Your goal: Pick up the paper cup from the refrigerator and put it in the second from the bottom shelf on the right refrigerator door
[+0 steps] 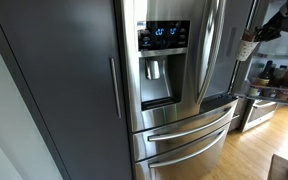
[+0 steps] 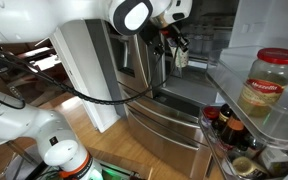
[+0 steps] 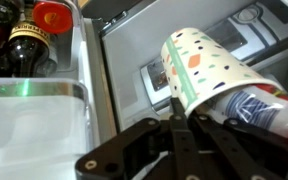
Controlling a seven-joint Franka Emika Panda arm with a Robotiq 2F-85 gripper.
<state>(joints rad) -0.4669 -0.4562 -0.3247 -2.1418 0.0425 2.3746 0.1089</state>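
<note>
One paper cup [image 3: 209,68], rim at tool [image 3: 184,120]

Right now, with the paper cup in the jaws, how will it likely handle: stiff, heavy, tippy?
The paper cup looks like thin printed paper, so it would probably dent if the jaws squeezed harder. It is held tilted in the wrist view with nothing spilling, but a packet shows in its mouth, so it is heavier than an empty cup. Because it tapers towards its base, it may tip easily once set down.
</note>
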